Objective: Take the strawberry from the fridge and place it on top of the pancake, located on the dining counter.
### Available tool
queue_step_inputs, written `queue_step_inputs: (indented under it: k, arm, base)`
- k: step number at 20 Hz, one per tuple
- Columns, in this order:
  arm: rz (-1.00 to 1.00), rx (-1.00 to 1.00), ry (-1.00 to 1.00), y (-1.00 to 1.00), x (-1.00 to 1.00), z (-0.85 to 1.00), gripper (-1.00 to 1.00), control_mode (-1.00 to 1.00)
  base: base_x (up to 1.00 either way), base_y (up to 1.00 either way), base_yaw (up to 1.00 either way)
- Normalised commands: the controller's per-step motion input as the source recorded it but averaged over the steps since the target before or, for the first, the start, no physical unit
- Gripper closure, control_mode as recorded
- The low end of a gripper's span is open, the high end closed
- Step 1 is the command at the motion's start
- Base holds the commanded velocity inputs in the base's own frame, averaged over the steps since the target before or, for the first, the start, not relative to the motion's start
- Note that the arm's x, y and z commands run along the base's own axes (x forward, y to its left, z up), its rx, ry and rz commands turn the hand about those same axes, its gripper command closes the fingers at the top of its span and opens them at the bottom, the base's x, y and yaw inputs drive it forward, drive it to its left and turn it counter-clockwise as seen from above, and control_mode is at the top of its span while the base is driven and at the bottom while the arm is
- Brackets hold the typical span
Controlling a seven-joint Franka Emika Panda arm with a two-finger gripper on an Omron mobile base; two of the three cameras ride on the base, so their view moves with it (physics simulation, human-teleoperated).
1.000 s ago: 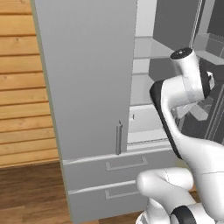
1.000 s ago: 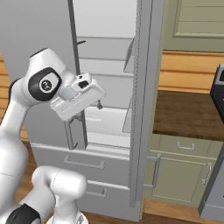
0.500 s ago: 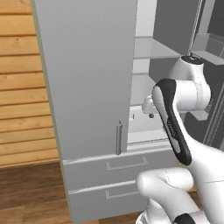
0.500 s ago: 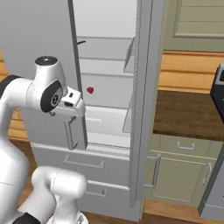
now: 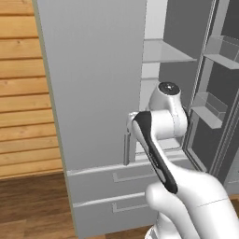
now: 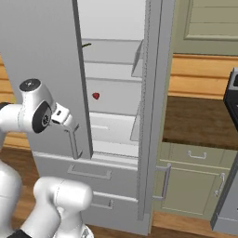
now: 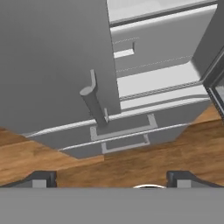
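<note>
Fridge [image 6: 42, 56] right door open; strawberry [image 6: 95, 96] on inner shelf; end effector [image 7: 111, 178] spread wide, empty.

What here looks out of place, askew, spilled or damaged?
Nothing stands out. The fridge has its right door swung open and its left door shut, with the strawberry sitting intact on a white shelf inside. The tool is open and empty, facing the left door's handle and the drawers.
</note>
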Motion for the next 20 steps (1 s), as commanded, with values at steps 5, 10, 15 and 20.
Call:
queue_step_inputs:
  k: [5,10,15,20]
  arm:
    - [0.0,0.0,0.02,0.09,0.87,-0.13,-1.0,-1.0]
    - [0.02,0.0,0.06,0.08,0.76,-0.29,-1.0,-1.0]
    - [0.0,-0.02,0.09,0.05,0.28,-0.52,-1.0,-1.0]
    - [0.0,-0.07,0.01,0.14,0.17,-0.62,-1.0,-1.0]
  base:
    - [0.0,0.0,0.0]
    - [0.0,0.0,0.0]
    - [0.0,0.0,0.0]
    - [0.0,0.0,0.0]
